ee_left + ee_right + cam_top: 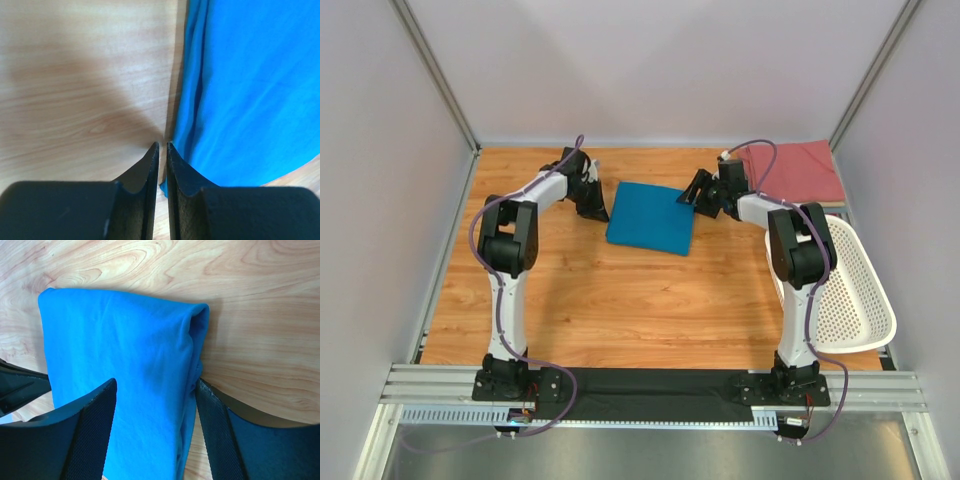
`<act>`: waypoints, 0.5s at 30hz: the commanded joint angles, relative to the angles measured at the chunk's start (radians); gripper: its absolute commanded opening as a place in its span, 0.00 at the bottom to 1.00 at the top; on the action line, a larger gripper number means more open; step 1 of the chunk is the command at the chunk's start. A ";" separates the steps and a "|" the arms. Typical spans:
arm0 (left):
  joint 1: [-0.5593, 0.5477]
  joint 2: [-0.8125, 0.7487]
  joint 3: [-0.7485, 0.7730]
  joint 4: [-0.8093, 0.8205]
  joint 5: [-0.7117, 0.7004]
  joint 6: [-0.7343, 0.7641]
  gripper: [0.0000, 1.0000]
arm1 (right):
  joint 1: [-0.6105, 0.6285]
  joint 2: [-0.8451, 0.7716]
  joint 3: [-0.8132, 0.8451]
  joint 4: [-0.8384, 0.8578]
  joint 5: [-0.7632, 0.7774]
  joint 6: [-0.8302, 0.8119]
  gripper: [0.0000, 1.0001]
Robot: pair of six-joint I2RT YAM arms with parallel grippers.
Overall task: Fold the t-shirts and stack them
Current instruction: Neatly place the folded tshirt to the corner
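Setting: pale grey walls are closing in a light wooden table (620, 300) on three sides, and both arm bases are sitting bolted along its near edge
Teal-blue folded cloth t-shirt (651, 218): is lying flat as a rectangle toward the far middle of the table, turned slightly askew, with one tool at each side of it
Salmon-red folded cloth t-shirt (798, 172): is resting flat in the far right corner of the table, well apart from the teal-blue one
White perforated plastic basket (855, 300): is sitting at the table's right edge, just beside the right arm
Left tool (162, 146): is reaching in low at the left edge of the teal-blue t-shirt; its black fingers (149, 172) are standing almost pressed together, leaving only a thin slit, and their tips are meeting the folded edge of the cloth; a sliver of blue is showing low in that slit, but whether any cloth is being pinched cannot be told
Right tool (157, 382): is hovering at the far right corner of the teal-blue t-shirt with its fingers (95, 430) spread wide; one is lying over the flat blue cloth, the other is standing just beside the rolled edge over bare wood, so the shirt's end is passing between them
Cloth edges: layered folds are showing along both sides of the teal-blue t-shirt in the wrist views
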 commanded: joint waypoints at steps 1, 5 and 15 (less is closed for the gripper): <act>-0.009 -0.039 -0.047 -0.036 -0.034 -0.003 0.18 | 0.015 0.025 -0.059 -0.119 0.037 -0.019 0.66; -0.009 -0.077 -0.071 -0.050 -0.047 -0.011 0.18 | 0.020 0.026 -0.070 -0.106 0.039 -0.024 0.64; -0.010 -0.338 -0.114 -0.284 -0.177 -0.069 0.19 | 0.031 0.055 -0.050 -0.102 0.034 -0.036 0.54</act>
